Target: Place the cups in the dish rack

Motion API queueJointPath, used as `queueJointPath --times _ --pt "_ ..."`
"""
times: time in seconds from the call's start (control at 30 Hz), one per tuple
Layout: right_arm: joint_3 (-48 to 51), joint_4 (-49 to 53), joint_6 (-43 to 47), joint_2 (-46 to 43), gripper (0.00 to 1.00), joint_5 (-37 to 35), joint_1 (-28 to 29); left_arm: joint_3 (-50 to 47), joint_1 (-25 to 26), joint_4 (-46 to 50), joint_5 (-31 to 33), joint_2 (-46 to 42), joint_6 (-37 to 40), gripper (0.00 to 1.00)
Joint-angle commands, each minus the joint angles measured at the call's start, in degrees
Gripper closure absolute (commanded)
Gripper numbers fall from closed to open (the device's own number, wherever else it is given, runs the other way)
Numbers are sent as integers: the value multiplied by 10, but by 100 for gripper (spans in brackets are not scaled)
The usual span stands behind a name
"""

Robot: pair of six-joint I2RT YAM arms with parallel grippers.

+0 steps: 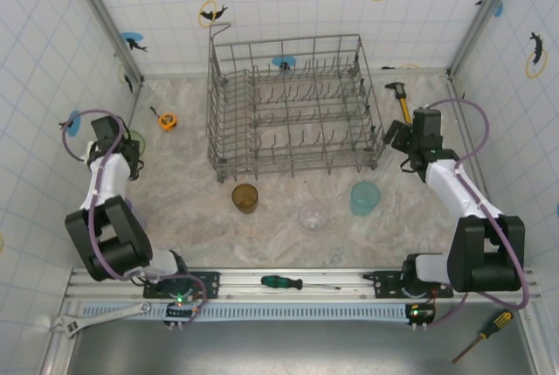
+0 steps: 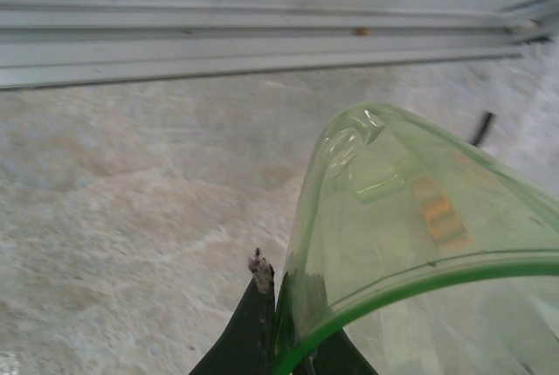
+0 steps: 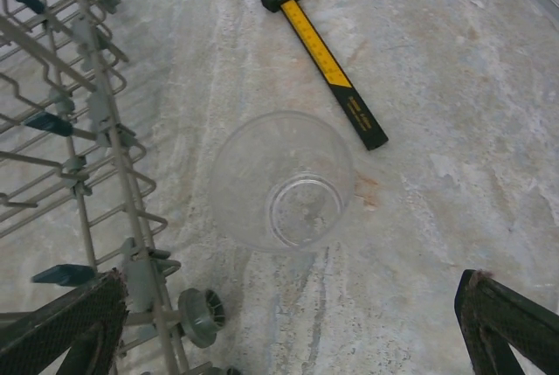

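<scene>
The grey wire dish rack (image 1: 293,104) stands at the back middle of the table with no cups in it. In front of it sit an amber cup (image 1: 244,197), a clear cup (image 1: 313,216) and a teal cup (image 1: 364,197). By the left wall, my left gripper (image 1: 131,149) (image 2: 278,292) is shut on the rim of a pale green cup (image 2: 419,244), one finger inside and one outside. My right gripper (image 1: 395,137) (image 3: 290,281) hangs open just above another clear cup (image 3: 281,181), which stands upright beside the rack's wheeled corner (image 3: 196,315).
A yellow caliper (image 3: 306,34) lies just beyond the clear cup, near the right wall. An orange tape measure (image 1: 166,120) sits at the back left. A green screwdriver (image 1: 297,283), a wrench (image 1: 96,318) and a yellow screwdriver (image 1: 485,333) lie along the near rail.
</scene>
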State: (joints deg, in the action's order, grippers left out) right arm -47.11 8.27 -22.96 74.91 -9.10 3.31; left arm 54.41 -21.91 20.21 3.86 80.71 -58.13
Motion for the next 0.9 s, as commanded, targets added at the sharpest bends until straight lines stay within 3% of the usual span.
queueJointPath --times 0.0,0.33,0.67,0.87 --pt "-43 18 20 -7 0 12 -1 -25 -2 -89 -86 -43 33 100" --pt "-71 -42 3 -14 0 84 7 -27 -2 -164 -186 -87 79 100" --pt "-119 -111 -55 38 0 274 16 -8 -2 -250 -347 -81 112 100" --pt "-187 -115 -74 95 0 357 44 -6 -2 -333 -441 -76 68 100"
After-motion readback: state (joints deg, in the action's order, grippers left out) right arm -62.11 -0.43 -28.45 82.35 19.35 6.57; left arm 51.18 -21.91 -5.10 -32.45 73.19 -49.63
